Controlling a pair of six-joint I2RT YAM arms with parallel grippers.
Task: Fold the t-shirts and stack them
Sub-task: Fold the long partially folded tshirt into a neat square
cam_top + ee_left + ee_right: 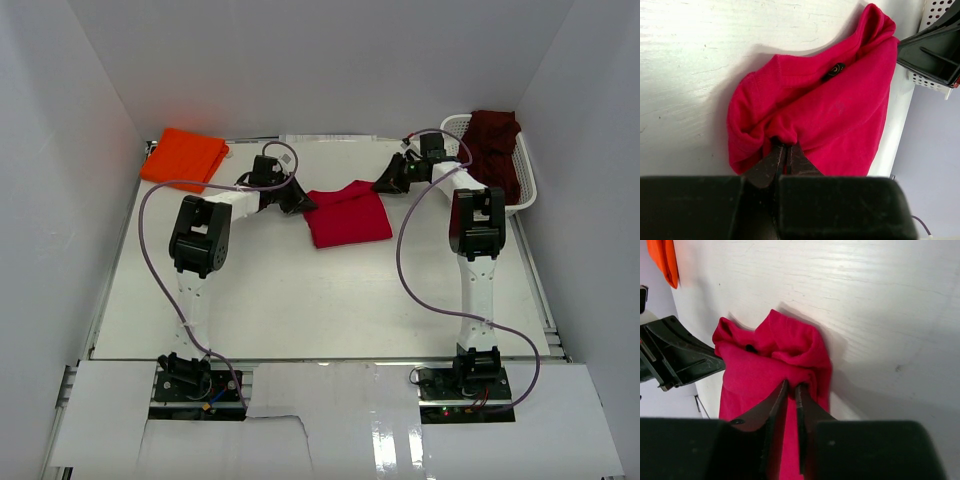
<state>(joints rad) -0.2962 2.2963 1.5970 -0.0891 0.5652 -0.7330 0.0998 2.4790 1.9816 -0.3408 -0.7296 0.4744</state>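
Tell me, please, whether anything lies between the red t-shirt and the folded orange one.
No loose object does. Bare table separates the red t-shirt from the orange t-shirt; only the left arm, with the left gripper shut on the shirt's edge, crosses that stretch.

I see the red shirt (348, 215) bunched in the middle, its two far corners pulled up. The orange shirt (183, 157) lies folded flat at far left. The maroon shirt (493, 150) is heaped in the basket (452, 125).

The middle t-shirt (347, 215) lies on the tabletop (300, 300), a second t-shirt (183, 155) at its far-left corner, a third t-shirt (495, 145) in the basket (528, 185) far right.
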